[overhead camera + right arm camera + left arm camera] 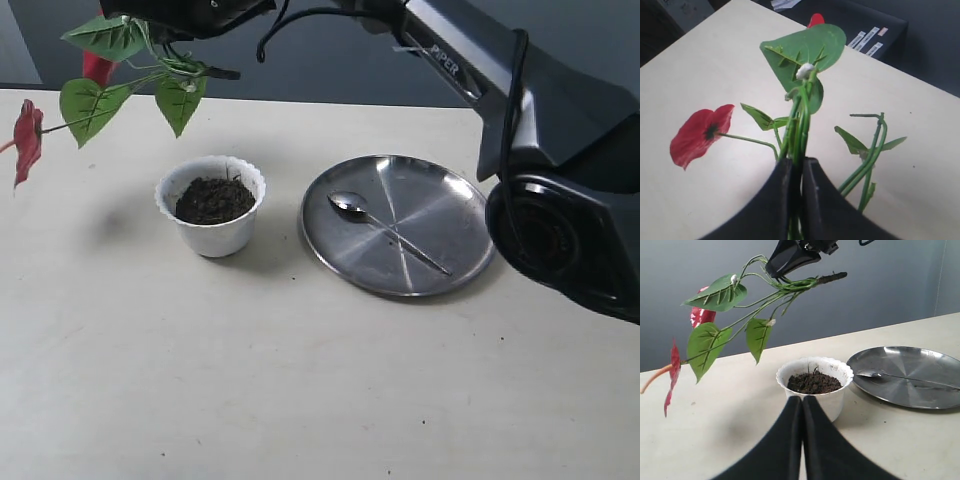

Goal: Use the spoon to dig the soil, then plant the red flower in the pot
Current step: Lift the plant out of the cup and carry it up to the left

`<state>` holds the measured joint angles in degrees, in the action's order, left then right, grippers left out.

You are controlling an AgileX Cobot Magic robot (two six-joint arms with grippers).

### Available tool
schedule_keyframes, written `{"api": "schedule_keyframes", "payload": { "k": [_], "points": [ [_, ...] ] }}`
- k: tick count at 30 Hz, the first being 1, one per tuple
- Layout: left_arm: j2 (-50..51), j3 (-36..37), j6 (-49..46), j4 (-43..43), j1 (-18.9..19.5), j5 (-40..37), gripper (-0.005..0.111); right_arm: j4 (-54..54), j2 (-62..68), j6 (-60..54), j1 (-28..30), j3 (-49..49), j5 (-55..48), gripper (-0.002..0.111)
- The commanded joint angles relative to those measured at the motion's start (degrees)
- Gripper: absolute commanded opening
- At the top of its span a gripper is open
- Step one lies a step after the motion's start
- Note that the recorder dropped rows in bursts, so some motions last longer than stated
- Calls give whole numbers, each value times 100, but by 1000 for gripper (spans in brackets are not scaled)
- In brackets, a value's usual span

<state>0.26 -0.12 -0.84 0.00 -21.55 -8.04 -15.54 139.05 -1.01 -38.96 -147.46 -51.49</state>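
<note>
A small white pot (pixel 215 238) with a scalloped rim stands on a pale desk (pixel 300 390). Dark, crumbly soil (pixel 214 199) fills it to a little below the rim. At the pot's 3 o'clock, close by but not touching, lies a round steel plate (pixel 445 200). A small steel spoon (pixel 385 230) rests in the plate, bowl toward 10 o'clock and handle toward 4 o'clock.

The red flower (pixel 100 103) hangs in the air at about 11 o'clock from the pot. The right gripper (pixel 796 161) is clenched on its bundled green stems. The stems lie nearly level, with the brownish tip toward 3 o'clock. Leaves and red blooms trail toward 9 o'clock, up to the side of the exterior view. The left gripper (pixel 802 399) has its jaws pressed together, grasping nothing, high over the desk and near the pot.

A broad stretch of desk lies open at 6 o'clock of the pot and plate. The bulky right arm (pixel 560 150) fills the space at 3 o'clock of the plate. The desk's far edge runs at 12 o'clock, with a grey wall (pixel 890 285) behind it
</note>
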Motion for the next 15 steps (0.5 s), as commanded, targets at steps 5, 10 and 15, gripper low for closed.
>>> {"api": "schedule_keyframes", "payload": {
  "k": [5, 10, 15],
  "points": [
    [-26, 12, 21, 0, -38, 74, 1, 472, -465, 240, -4, -28, -290, 0],
    [-26, 12, 21, 0, -38, 74, 1, 482, -478, 240, -176, -8, -365, 0],
    [-26, 12, 21, 0, -38, 74, 1, 812, -478, 240, -488, 102, -340, 0]
  ]
}}
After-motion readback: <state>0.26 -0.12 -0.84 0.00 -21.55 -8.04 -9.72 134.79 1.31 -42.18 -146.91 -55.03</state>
